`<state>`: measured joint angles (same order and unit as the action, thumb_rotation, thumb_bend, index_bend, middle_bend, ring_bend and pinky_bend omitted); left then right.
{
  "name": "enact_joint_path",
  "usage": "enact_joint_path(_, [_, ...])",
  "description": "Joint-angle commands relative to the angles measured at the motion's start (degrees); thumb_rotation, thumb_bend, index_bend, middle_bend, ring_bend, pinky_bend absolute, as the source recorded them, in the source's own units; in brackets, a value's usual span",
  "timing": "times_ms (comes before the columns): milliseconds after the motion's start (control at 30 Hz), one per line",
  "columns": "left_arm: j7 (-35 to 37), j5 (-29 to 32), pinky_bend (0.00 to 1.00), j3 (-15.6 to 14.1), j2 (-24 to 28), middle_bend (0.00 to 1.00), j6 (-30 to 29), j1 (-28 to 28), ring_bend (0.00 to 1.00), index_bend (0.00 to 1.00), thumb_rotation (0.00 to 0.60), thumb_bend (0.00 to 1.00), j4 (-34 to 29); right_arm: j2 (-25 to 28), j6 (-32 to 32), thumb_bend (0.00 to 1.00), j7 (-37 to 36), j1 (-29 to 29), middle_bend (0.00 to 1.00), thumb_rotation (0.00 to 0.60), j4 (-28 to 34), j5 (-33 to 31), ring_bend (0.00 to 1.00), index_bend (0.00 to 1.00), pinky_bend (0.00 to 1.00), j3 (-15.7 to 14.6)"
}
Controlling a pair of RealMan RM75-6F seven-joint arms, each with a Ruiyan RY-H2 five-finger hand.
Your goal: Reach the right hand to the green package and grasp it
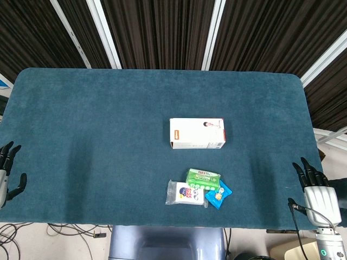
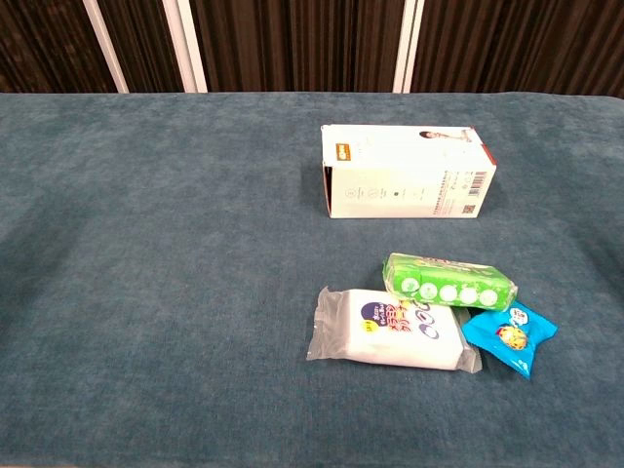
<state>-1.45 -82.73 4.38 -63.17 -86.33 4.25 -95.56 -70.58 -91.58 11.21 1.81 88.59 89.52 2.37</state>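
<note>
While lying flat, glossy green package, fuzzy table

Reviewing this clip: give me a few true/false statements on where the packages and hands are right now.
1. The right hand holds the green package. False: it is at the table's right edge, holding nothing.
2. The green package touches the white packet. True.
3. The white box lies nearer the robot than the green package. False: it lies farther.
4. The blue packet lies right of the white packet. True.
5. The left hand is at the table's left edge. True.

Green package (white dots), teal table
</note>
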Motion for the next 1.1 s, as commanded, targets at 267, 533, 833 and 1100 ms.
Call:
enact_joint_path(267, [-0.25, 0.1, 0.0, 0.1, -0.15, 0.0, -0.09, 0.01, 0.0, 0.07, 0.6, 0.48, -0.03, -0.02, 0.48, 0.16, 0.18, -0.16, 0.06, 0.6, 0.22, -0.72, 0.16, 0.12, 0.23, 0.28])
enact_joint_path(533, [-0.36, 0.39, 0.0, 0.18, -0.14, 0.0, -0.07, -0.03, 0.0, 0.07, 0.6, 0.48, -0.13, 0.31, 0.93, 0.16, -0.3, -0.18, 0.06, 0.6, 0.63, -0.74, 0.16, 0.11, 0.23, 0.24])
enact_joint_path(833, [-0.4, 0.41, 0.0, 0.24, -0.16, 0.0, -0.12, -0.03, 0.0, 0.07, 0.6, 0.48, -0.25, 0.74, 1.77, 0.16, -1.53, 0.02, 0.06, 0.6, 1.16, -0.38, 0.16, 0.11, 0.23, 0.01])
enact_joint_path(1100, [-0.19, 0.62, 0.0, 0.17, -0.15, 0.0, -0.08, -0.17, 0.0, 0.07, 0.6, 0.48, -0.4, 1.51, 5.6, 0.15, -1.93, 0.84, 0.06, 0.6, 2.05, -0.41, 0.16, 0.11, 0.23, -1.55])
